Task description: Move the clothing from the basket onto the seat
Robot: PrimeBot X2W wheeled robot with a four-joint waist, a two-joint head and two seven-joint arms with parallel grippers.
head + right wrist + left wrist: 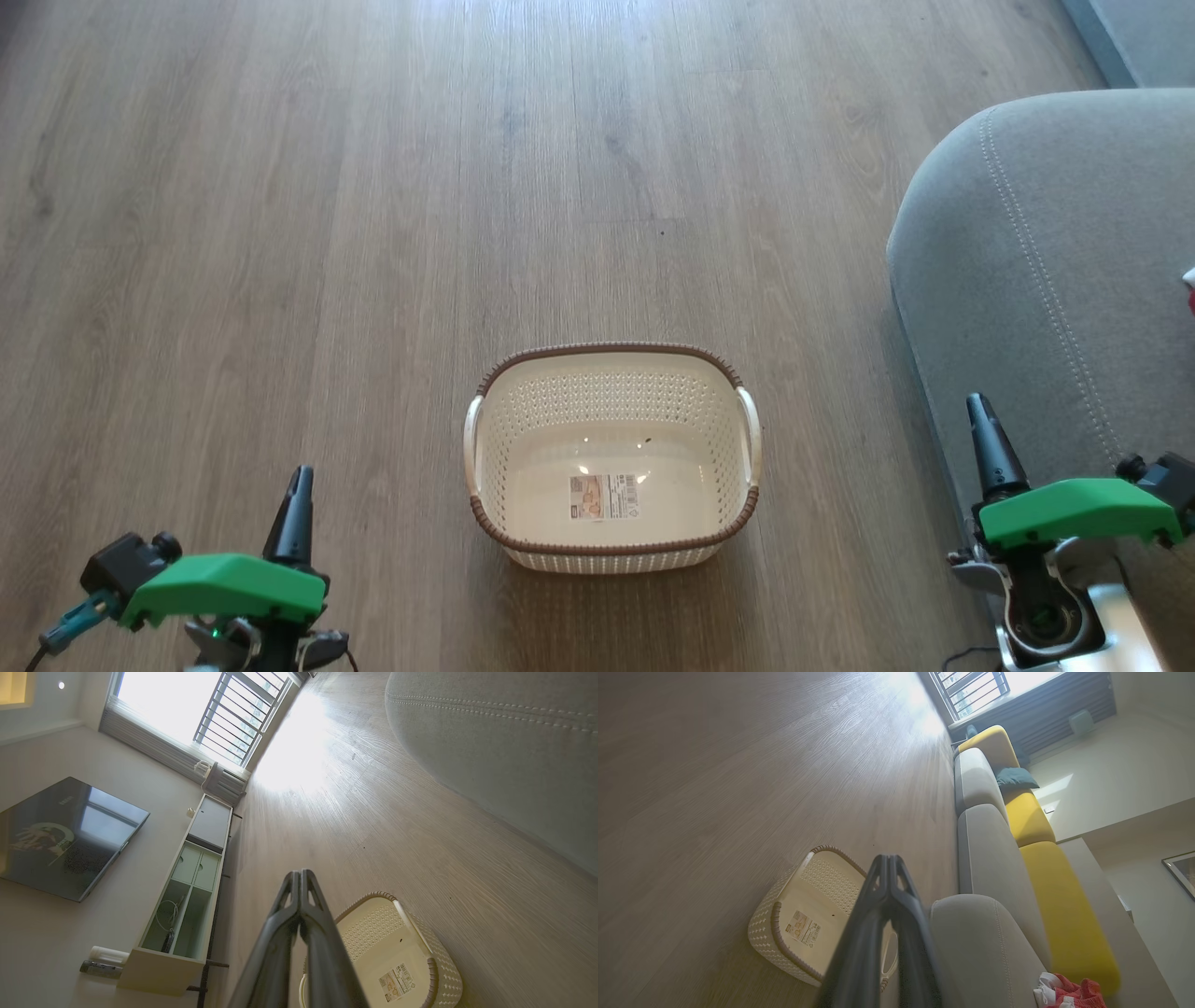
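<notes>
The cream basket (pixel 719 439) with a brown rim stands on the wooden floor, holding nothing but a label sticker (pixel 607 496) on its bottom; I also see the basket (pixel 784 933) in the left wrist view and the basket (pixel 420 952) in the right wrist view. The red and white clothing (pixel 1069 993) lies on the grey seat (pixel 985 952), a sliver of the clothing (pixel 1190 287) showing at the right edge over the seat (pixel 1036 252). My left gripper (pixel 297 509) is shut at lower left, my right gripper (pixel 988 439) shut by the seat's front edge, both holding nothing.
Yellow back cushions (pixel 1064 905) and a dark green pillow (pixel 1015 778) line the sofa. A TV (pixel 60 835) hangs over a low cabinet (pixel 187 891) across the room. Wooden floor (pixel 373 233) spreads wide around the basket.
</notes>
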